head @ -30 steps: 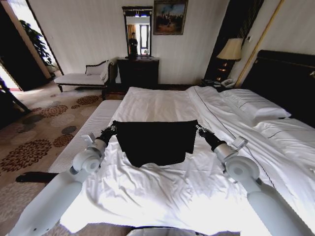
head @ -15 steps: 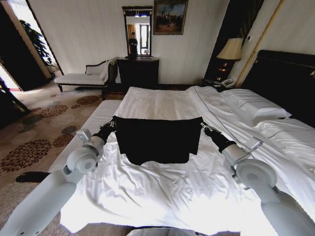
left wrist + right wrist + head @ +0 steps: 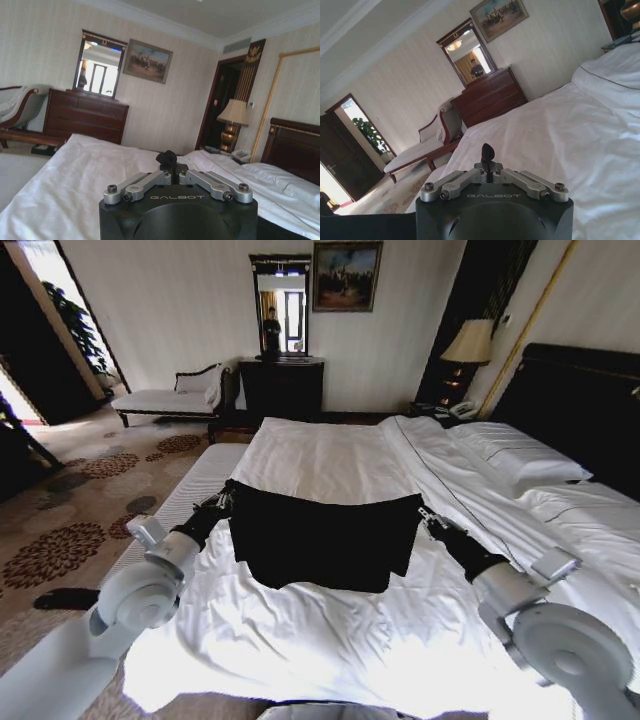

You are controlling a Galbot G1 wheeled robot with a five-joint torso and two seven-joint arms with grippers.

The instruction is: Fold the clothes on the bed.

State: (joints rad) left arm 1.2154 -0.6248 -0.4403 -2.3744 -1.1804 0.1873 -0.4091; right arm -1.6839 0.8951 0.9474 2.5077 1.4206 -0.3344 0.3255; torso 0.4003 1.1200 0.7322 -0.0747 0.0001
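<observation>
Head view: left hand (image 3: 222, 502) and right hand (image 3: 428, 516) each pinch a corner of the black clothes (image 3: 322, 538) stretched over the bed (image 3: 330, 455).

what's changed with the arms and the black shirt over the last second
Both pincers, left and right, have spread apart, pulling the soft black T-shirt wider and nearer the robot. Both stay clamped on its top corners. The white-sheeted bed is unchanged.

A: Bed (image 3: 330, 640) surface?
B: White sheets, rumpled near the foot. Black clothes (image 3: 325, 540) hang stretched above the middle, pillows (image 3: 520, 455) stacked by the dark headboard (image 3: 585, 390).
</observation>
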